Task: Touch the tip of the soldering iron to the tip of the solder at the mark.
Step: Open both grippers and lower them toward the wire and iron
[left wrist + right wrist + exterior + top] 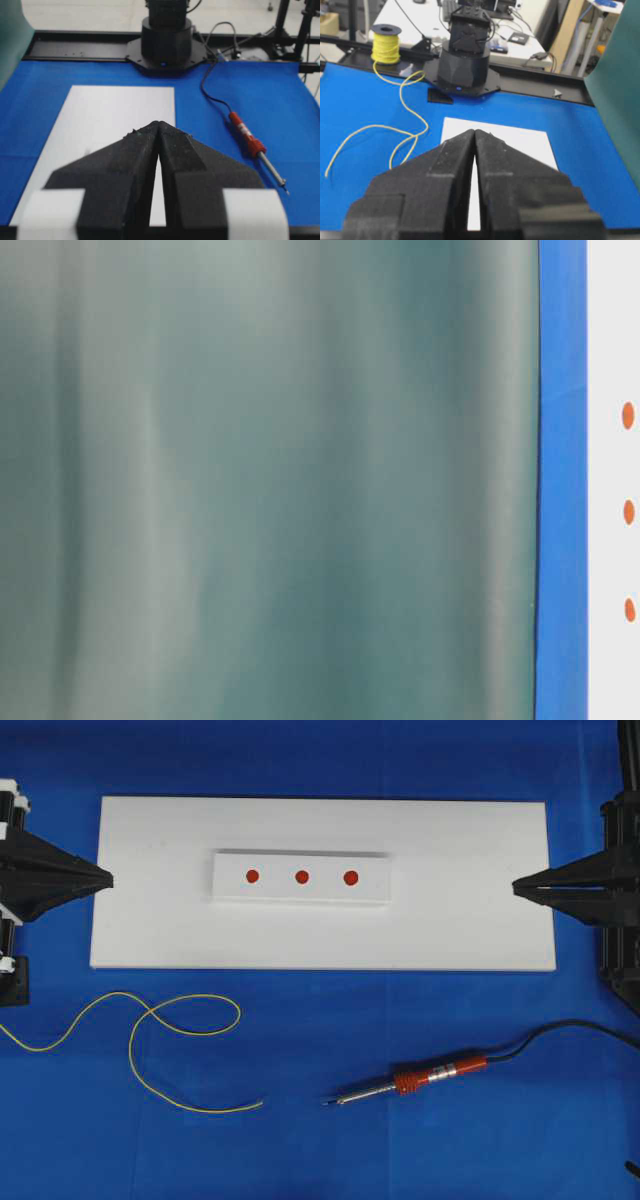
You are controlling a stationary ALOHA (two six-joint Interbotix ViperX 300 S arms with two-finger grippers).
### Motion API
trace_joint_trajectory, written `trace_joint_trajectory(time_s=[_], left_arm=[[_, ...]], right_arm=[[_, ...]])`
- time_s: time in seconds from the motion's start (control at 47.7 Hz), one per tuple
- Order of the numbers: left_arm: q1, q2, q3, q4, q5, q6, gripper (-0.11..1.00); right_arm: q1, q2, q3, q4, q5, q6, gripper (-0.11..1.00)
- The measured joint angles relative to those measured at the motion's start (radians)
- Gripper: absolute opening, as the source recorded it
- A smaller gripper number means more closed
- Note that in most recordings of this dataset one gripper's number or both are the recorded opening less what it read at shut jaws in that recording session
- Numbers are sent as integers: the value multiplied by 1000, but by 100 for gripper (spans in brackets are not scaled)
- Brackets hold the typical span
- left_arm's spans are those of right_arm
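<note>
The soldering iron (420, 1080) lies on the blue cloth at front right, its tip pointing left; it also shows in the left wrist view (252, 145). The thin yellow solder (149, 1013) lies in loose curves at front left, its free end near the middle front; it shows in the right wrist view (395, 135) too. Three red marks (301, 877) sit on a small white block (300, 892) on the white board (200, 935). My left gripper (108, 877) is shut and empty at the board's left edge. My right gripper (516, 886) is shut and empty at the board's right edge.
The iron's black cord (570, 1030) runs off to the right. A yellow solder spool (386, 44) stands at the table's left edge by the left arm's base. A green backdrop (270, 480) fills the table-level view, with the red marks (628, 512) at its right edge.
</note>
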Motion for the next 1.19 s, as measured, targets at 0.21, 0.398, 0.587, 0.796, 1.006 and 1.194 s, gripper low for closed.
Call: trace_joint_trajectory(time_s=[0.21,0.398,0.587,0.796,1.006,1.194], left_arm=[[-41,3,2,0,44,-6,0],[-117,11,3,0,46,-8,0],[-186,34,25,-2,37,-26,1],[-284,144,46,-2,-34,-52,42],[-382,344,46,-2,-98,-75,79],[-434,549,43,-2,-232,-75,79]], right_arm=[[41,28,-8,2,18,21,-6],[138,64,-8,2,23,51,-6],[239,132,-8,3,23,110,10],[301,259,-6,6,-6,202,66],[380,393,2,72,-66,232,87],[426,558,26,135,-212,232,86]])
